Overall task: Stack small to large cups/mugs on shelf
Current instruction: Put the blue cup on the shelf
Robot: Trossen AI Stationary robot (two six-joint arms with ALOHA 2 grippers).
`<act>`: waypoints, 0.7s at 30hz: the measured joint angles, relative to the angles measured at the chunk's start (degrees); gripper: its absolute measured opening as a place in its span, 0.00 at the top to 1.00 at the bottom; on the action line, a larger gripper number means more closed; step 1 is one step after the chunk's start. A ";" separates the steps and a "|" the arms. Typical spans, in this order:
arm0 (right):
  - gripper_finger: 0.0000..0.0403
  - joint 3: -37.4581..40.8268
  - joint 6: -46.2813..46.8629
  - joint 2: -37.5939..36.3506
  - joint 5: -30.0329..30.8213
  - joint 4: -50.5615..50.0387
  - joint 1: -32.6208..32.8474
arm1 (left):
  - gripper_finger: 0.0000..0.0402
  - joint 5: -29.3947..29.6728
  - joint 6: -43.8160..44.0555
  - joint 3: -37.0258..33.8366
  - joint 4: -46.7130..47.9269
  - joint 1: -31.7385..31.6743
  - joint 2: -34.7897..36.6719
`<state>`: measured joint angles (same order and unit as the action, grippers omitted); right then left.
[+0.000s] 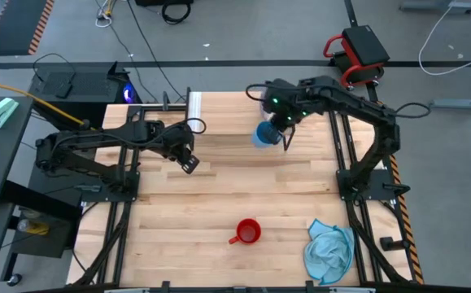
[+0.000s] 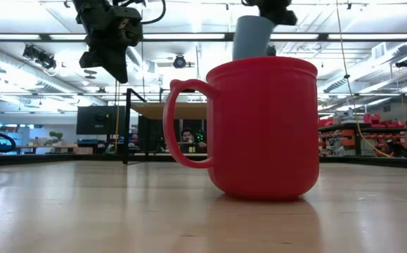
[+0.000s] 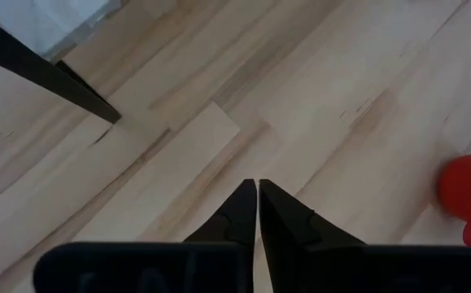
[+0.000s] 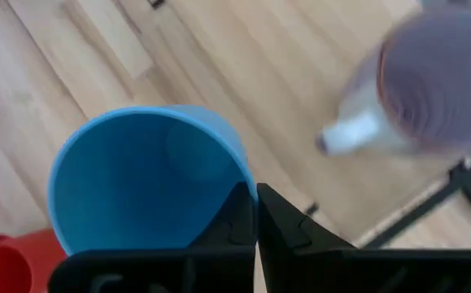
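Observation:
My right gripper (image 1: 282,129) is shut on the light blue cup (image 1: 265,135) and holds it in the air just in front of the shelf (image 1: 219,114), a light-wood platform with a white strip (image 1: 194,106) at one end. The translucent purple-grey mug (image 4: 438,81) shows blurred beyond the blue cup (image 4: 150,183) in the right wrist view, near a black shelf leg (image 4: 430,216). The red mug (image 1: 248,232) stands on its base on the tabletop toward the near edge, its handle pointing left. My left gripper (image 1: 189,162) is shut and empty, raised over the table left of the shelf. My right gripper holds the blue cup by its rim (image 4: 245,189), one finger inside the cup and one outside, the wall pinched between them. The fingers come from above, pointing down. The cup (image 2: 252,35) hangs below the gripper, lifted clear, mouth up.
A crumpled light blue cloth (image 1: 329,251) lies at the table's near right corner. Black frame rails run along both sides of the table. Bare wood lies between the red mug (image 2: 263,126) and the shelf. A person sits far back in the room in the low view.

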<state>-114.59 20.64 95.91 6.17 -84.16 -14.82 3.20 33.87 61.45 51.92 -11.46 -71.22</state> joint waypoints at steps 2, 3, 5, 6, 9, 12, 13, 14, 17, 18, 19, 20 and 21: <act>0.99 -3.81 -2.11 2.58 0.00 -0.46 -0.94 | 0.95 0.00 0.34 0.00 -0.02 0.00 0.00; 0.99 -5.77 -2.90 3.83 -0.02 -0.67 -1.29 | 0.95 0.00 0.37 0.00 -0.02 0.00 0.00; 0.99 -9.73 -4.41 6.23 -0.01 -1.79 -2.31 | 0.96 0.00 0.41 0.00 -0.02 0.00 0.00; 0.99 -11.66 -4.80 7.28 -0.02 -2.64 -2.90 | 0.96 0.01 0.41 0.00 -0.02 0.00 0.00; 0.99 -16.90 -6.09 10.33 0.00 -5.24 -4.71 | 0.95 0.00 0.39 0.00 -0.02 0.00 0.00; 0.99 -20.35 -7.21 12.56 0.04 -5.70 -6.43 | 0.94 0.04 0.08 0.00 0.03 0.00 0.00; 0.99 -20.45 -7.37 12.78 0.03 -5.51 -6.96 | 0.94 0.22 -0.01 0.00 0.07 0.00 0.00; 0.99 -20.24 -7.48 12.84 -0.04 -5.46 -7.53 | 0.94 0.50 -0.04 0.00 0.23 -0.08 0.00; 0.99 -20.14 -7.53 13.36 -0.23 -5.96 -9.33 | 0.95 0.90 -0.04 0.00 0.53 -0.89 0.00; 0.99 -20.10 -7.51 13.49 -0.20 -5.83 -9.82 | 0.95 0.91 -0.05 0.00 0.53 -1.29 0.00; 0.99 -20.08 -7.57 13.54 -0.22 -5.75 -10.33 | 0.95 0.92 -0.04 0.00 0.55 -1.72 0.00; 0.99 -20.08 -7.59 13.59 -0.20 -5.33 -10.77 | 0.96 0.90 -0.06 0.00 0.55 -2.19 0.00; 0.99 -20.10 -7.62 13.60 -0.20 -4.82 -11.17 | 0.96 0.92 -0.06 0.00 0.53 -2.69 0.00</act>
<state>-134.69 13.02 109.51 5.98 -88.98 -25.99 4.12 33.80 61.45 52.45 -14.15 -71.22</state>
